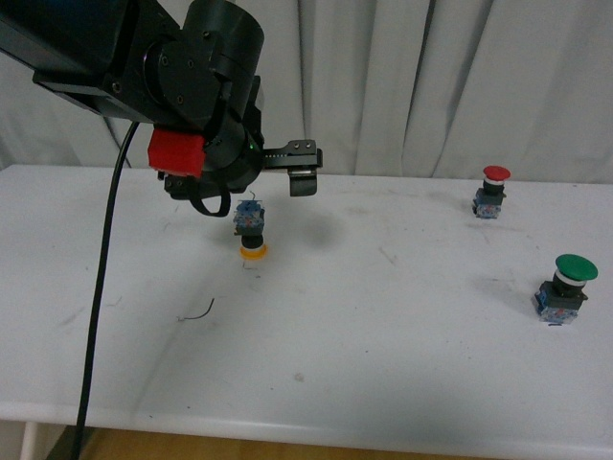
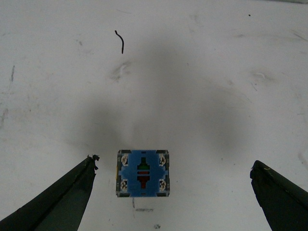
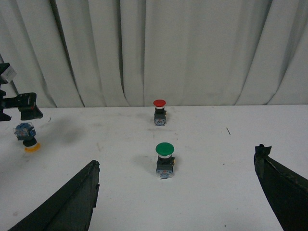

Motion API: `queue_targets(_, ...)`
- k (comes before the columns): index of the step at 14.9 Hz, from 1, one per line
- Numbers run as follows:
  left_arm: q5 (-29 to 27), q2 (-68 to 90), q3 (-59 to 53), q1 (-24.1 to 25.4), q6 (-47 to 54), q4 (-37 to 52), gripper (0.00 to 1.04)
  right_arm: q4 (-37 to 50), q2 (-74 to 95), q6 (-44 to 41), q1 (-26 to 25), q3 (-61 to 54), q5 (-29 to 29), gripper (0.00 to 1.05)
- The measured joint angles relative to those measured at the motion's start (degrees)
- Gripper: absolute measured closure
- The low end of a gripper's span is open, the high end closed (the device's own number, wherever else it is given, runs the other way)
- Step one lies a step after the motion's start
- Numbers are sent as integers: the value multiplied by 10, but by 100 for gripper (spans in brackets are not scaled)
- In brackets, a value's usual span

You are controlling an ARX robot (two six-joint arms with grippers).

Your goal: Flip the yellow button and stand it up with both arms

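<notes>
**Yellow button sits upside down under the left hand**

The yellow button (image 1: 251,231) is on the white counter (image 1: 383,335), cap down and blue block up. The left arm (image 1: 206,77) hangs over it. The left hand (image 2: 173,163) is wide apart, with one finger on each side of the button, not touching it. The right hand (image 3: 176,156) is wide apart too and holds nothing. A red button (image 1: 492,191) and a green button (image 1: 565,286) stand far off to the right.
</notes>
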Motion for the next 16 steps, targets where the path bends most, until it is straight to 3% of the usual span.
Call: queue_targets(16,-29,54,19,9,49,4,7,0,0,0,0,0,0,6)
